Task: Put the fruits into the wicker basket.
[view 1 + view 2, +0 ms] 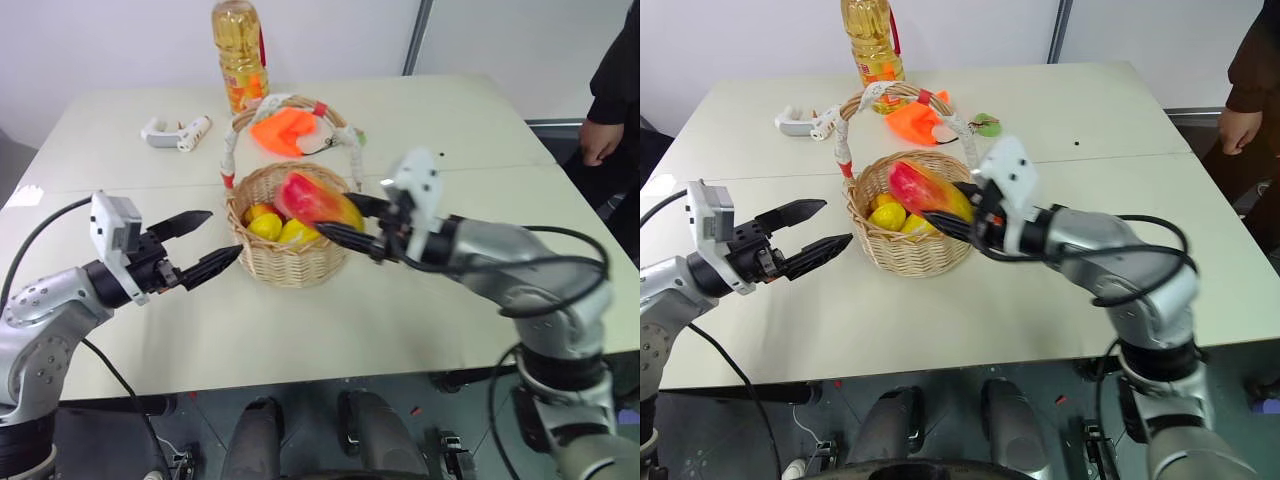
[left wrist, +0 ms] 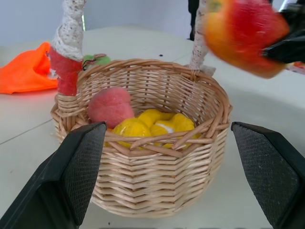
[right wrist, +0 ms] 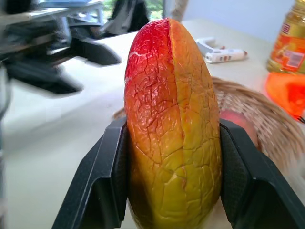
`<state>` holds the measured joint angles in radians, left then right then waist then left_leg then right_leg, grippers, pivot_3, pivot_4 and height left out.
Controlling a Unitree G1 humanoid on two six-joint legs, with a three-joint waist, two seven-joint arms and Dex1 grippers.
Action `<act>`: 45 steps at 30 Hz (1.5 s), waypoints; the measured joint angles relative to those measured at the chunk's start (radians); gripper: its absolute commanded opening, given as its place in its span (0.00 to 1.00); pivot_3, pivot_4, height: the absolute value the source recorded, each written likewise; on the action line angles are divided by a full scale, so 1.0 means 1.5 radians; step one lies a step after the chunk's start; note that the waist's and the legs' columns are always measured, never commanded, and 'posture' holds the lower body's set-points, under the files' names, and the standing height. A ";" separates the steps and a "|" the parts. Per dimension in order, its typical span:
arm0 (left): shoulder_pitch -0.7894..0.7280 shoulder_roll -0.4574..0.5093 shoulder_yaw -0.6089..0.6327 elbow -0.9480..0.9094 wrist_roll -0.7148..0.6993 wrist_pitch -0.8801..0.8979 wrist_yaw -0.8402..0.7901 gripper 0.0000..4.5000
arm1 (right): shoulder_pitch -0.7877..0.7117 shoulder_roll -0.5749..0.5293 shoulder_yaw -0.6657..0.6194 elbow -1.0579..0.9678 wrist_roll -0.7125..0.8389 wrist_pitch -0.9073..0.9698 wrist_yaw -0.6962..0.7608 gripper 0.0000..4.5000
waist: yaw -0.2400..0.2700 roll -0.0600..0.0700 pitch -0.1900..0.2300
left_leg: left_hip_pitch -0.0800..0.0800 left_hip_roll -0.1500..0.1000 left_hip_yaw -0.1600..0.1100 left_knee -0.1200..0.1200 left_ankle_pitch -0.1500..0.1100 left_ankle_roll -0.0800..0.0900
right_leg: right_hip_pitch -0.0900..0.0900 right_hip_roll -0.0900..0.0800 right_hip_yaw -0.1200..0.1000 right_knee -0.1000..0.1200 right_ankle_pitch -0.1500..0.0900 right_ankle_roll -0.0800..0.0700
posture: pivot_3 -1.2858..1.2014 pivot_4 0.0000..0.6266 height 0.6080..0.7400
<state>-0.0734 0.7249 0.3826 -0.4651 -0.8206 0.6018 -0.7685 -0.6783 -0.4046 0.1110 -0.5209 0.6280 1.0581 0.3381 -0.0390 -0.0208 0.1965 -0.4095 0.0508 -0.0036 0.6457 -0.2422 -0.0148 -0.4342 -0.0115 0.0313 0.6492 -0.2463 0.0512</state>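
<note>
While clamped in the right gripper (image 1: 343,222), crackled oval mango (image 3: 172,129), woven round wicker basket (image 2: 157,183)

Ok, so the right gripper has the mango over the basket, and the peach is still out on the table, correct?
Not quite. The right gripper does hold the mango over the wicker basket, but the peach is already inside the basket, beside the small yellow fruits, as the left wrist view shows.

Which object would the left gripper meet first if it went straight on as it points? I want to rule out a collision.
Most likely the woven side wall of the round light-tan wicker basket. The open left gripper points level at it from beside it, apart from it; nothing appears to lie between.
</note>
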 measured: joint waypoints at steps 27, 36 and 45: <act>-0.015 -0.021 -0.014 -0.014 -0.014 -0.001 0.011 1.00 | 0.110 -0.054 -0.114 0.012 0.005 -0.059 0.051 0.99 | -0.004 0.000 0.000 | 0.001 0.000 0.000 0.000 0.000 0.000 | 0.000 0.001 0.000 0.000 0.000 -0.001 | 0.52 0.24 1.00; -0.019 -0.037 -0.036 -0.017 -0.014 -0.001 0.019 1.00 | 0.063 0.056 -0.083 0.179 -0.076 -0.162 -0.010 0.24 | 0.000 0.000 0.000 | 0.000 0.000 0.000 -0.001 0.000 0.000 | 0.000 0.000 0.000 0.000 0.000 0.003 | 0.52 0.24 1.00; -0.006 -0.044 -0.037 -0.033 -0.014 -0.001 0.030 1.00 | 0.063 -0.019 -0.188 0.196 -0.087 -0.193 -0.016 0.03 | 0.001 0.000 0.000 | 0.000 -0.001 0.000 0.000 0.000 0.000 | 0.000 0.000 0.000 0.000 -0.001 0.001 | 0.52 0.24 1.00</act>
<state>-0.0828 0.6585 0.3273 -0.5144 -0.8420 0.6005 -0.7238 -0.5839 -0.4336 -0.1717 -0.2268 0.4976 0.7690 0.3138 -0.0373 -0.0205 0.1967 -0.4098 0.0498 -0.0033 0.6452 -0.2424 -0.0145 -0.4341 -0.0115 0.0316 0.6487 -0.2471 0.0531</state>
